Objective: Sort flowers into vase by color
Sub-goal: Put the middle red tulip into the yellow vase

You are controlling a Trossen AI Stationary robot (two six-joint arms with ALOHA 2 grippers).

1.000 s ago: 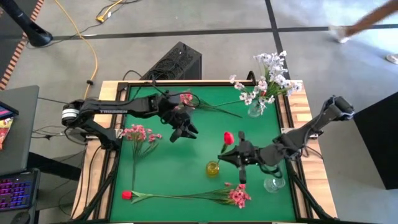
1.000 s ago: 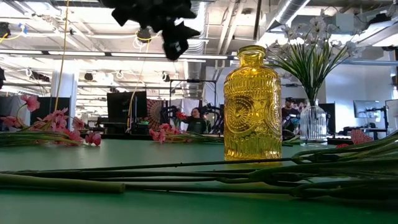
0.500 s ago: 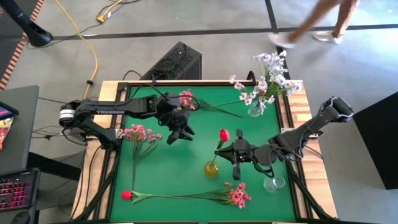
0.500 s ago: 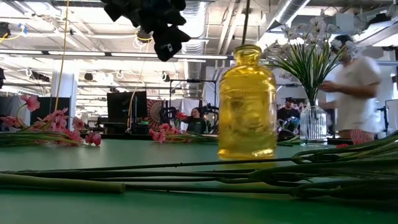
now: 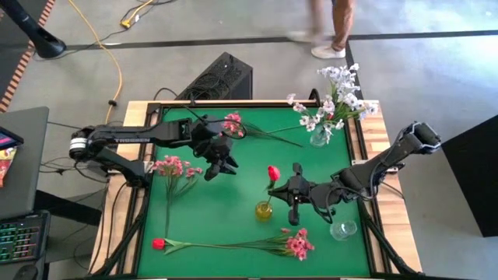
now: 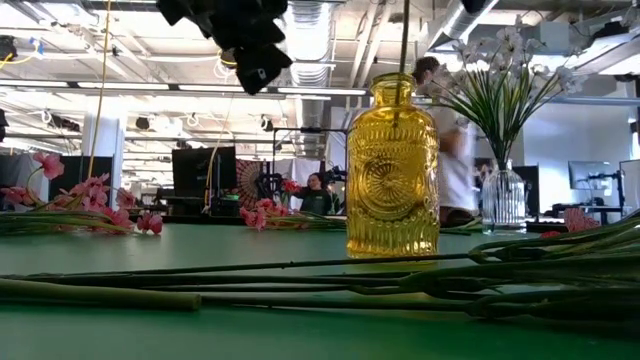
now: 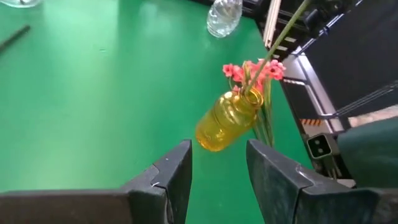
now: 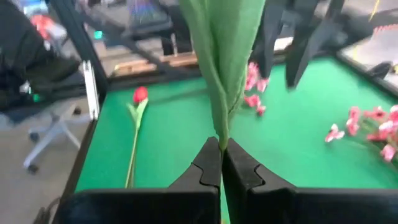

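Observation:
A red tulip (image 5: pixel 273 173) stands nearly upright in the middle of the green table. My right gripper (image 5: pixel 284 191) is shut on its stem. The stem (image 6: pixel 404 35) runs down into the mouth of the yellow glass vase (image 6: pixel 392 170). My left gripper (image 5: pixel 216 169) hangs open above the table, left of and a little farther back than the vase, with nothing between its fingers (image 7: pixel 180 168). White flowers fill a clear vase (image 5: pixel 319 137) at the far right. Pink sprays (image 5: pixel 175 167) lie at the left. Another red tulip (image 5: pixel 159 243) and pink sprays (image 5: pixel 297 246) lie near the front edge. My right gripper pinches the tulip's green stem and leaf (image 8: pixel 221 134) between its two shut fingertips, partway below the bud. The fingers reach in from the table's right, slanting slightly down, and lie across the stem. The flower stands upright with its lower end inside the yellow vase's neck (image 7: pixel 252 96).
An empty clear vase (image 5: pixel 342 229) stands at the front right, near my right arm. More pink flowers (image 5: pixel 232 123) lie at the far left behind my left arm. A person walks on the floor beyond the table (image 5: pixel 331 31).
My right gripper has carried the tulip toward the table's left and lowered it, and the stem has gone into the yellow vase's mouth. The vase was jostled, tipped briefly and slid a little left, and stands upright again. My left gripper has drawn back toward the table's left.

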